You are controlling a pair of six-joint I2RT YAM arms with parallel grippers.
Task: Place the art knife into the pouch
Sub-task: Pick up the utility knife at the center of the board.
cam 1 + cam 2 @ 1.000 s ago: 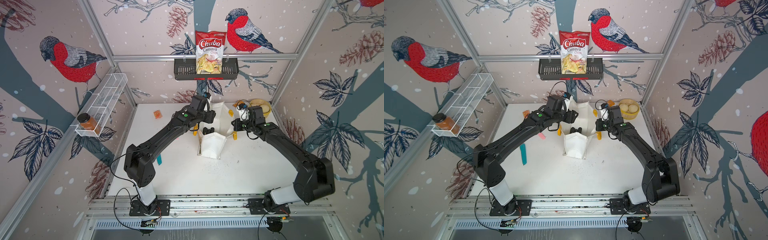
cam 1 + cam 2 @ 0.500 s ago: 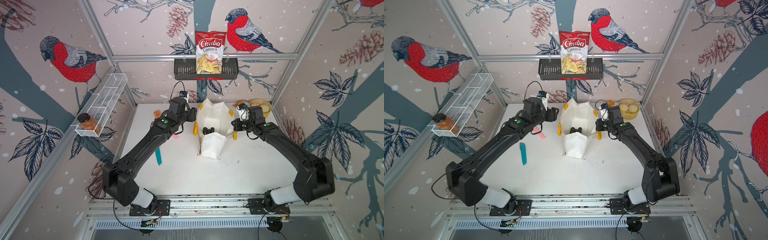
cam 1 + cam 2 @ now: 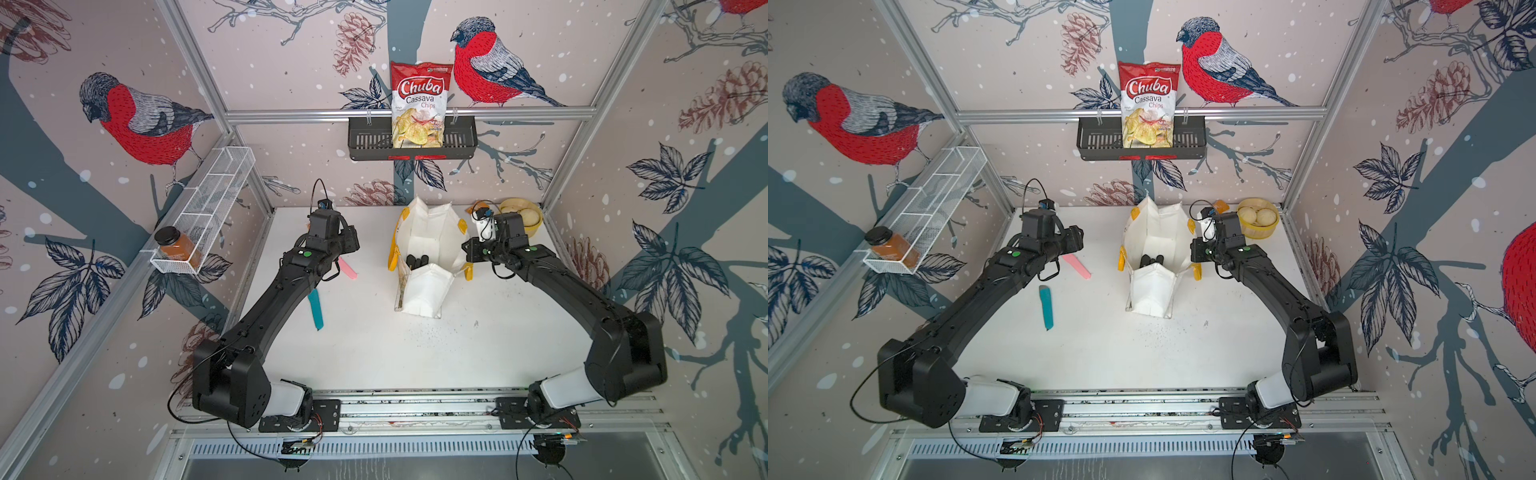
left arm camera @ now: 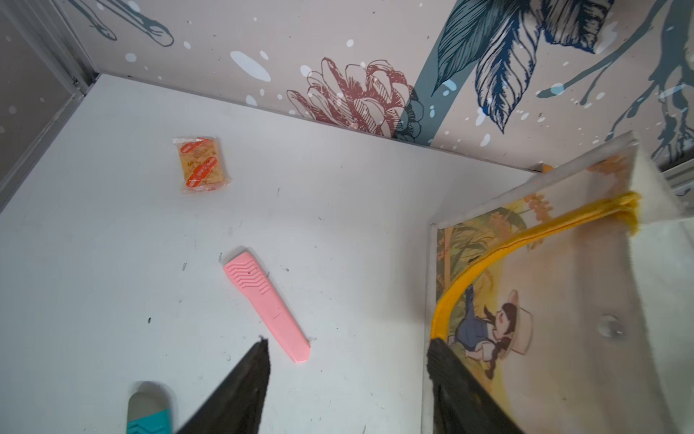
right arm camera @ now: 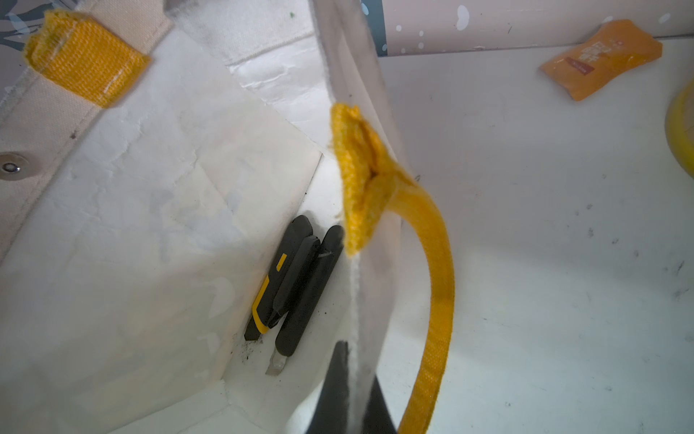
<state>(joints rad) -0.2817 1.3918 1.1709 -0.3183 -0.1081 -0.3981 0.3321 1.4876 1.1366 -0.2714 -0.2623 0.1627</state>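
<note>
Left wrist view: my open left fingers [image 4: 240,390] must straddle the pink knife [image 4: 268,306] across; right wrist view: right fingers [image 5: 334,390] pinch the pouch wall [image 5: 353,67].

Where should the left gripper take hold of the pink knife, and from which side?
Grip the pink knife across its middle, from above with the left gripper. It lies flat on the table, so only its long edges can be pinched.

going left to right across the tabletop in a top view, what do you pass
teal knife → pink knife → pouch → orange packet → yellow bowl
</note>
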